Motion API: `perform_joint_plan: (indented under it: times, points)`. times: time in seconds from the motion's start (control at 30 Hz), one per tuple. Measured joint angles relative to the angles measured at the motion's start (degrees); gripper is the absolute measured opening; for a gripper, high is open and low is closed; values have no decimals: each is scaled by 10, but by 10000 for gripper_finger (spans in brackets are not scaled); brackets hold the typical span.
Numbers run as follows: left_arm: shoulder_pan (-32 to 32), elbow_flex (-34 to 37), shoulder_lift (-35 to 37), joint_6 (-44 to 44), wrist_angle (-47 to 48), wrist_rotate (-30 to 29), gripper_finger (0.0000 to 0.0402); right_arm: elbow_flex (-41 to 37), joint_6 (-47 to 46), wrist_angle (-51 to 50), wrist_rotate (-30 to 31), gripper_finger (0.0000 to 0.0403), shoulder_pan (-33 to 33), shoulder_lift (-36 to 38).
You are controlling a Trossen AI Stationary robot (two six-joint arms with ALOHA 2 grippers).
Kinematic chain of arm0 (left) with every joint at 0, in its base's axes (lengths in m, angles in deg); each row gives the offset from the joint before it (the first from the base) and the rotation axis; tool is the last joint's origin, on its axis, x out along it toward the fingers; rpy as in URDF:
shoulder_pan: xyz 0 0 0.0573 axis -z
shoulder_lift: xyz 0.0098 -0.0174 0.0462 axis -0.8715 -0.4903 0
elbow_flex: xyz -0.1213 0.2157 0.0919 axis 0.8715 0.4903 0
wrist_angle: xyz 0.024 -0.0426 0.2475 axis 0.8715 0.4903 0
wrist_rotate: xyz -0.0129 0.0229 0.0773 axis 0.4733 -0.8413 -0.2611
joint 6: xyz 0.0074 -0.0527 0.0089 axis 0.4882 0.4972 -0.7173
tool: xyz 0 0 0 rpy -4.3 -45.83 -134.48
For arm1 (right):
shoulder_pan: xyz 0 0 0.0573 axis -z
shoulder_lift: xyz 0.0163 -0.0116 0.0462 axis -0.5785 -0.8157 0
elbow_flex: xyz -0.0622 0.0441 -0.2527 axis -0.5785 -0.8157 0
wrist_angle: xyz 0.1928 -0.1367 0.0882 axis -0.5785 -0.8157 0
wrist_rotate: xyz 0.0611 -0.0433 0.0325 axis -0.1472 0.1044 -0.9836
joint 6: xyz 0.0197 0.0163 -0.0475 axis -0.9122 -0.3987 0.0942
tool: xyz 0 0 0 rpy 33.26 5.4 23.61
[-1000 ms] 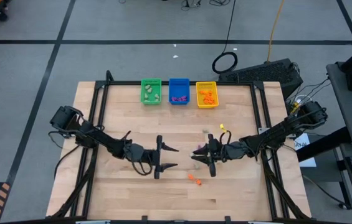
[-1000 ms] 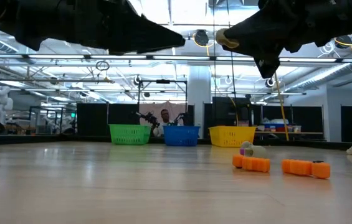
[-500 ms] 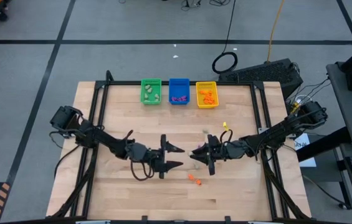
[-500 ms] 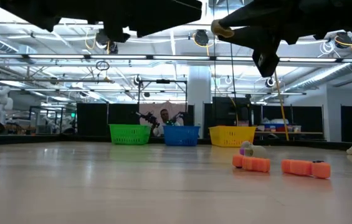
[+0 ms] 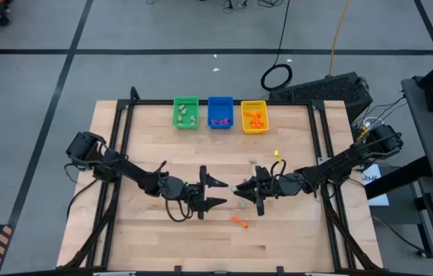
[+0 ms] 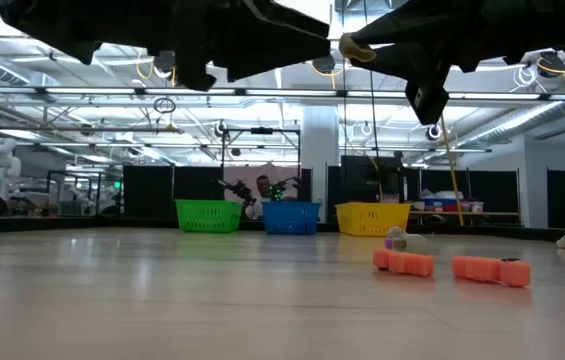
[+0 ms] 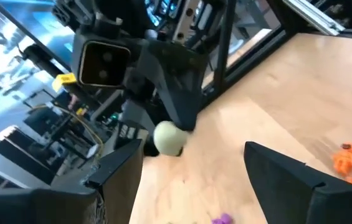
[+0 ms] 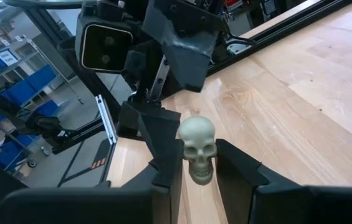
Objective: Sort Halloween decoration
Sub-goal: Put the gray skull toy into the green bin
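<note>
Green bin (image 5: 185,113), blue bin (image 5: 220,112) and yellow bin (image 5: 254,116) along the counter's (image 5: 293,238) far edge, right gripper (image 5: 240,190) mid-counter above it, jaws clamping a pale skull (image 8: 197,147) upright, facing the wrist camera, left gripper (image 5: 218,193) just opposite, jaws wide and empty, two orange trinkets (image 5: 237,220) lying on the counter nearby.

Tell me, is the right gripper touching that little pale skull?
Touching. The right wrist view shows the pale skull pinched between the right gripper fingers, both pads pressed against its sides, held above the table.
</note>
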Motion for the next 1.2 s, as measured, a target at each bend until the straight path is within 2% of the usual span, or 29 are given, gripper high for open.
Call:
perform_joint_plan:
  times: [0.23,0.4,0.6,0.73,1.03,1.2]
  points:
    - [1,-45,-46,-28,-11,-4,306,0,-8,4,0,70,0,0]
    - [1,-83,-81,-66,-11,-40,343,1,-14,-2,1,70,0,0]
    - [1,-93,-87,-92,-12,-41,349,1,-12,-1,1,70,0,0]
    - [2,-93,-88,-93,-10,-47,334,1,-10,0,1,70,0,0]
    - [-1,-93,-88,-92,-9,-48,258,1,-8,0,1,70,0,0]
    - [-5,-93,-88,-81,-9,-48,247,1,-1,0,1,70,0,0]
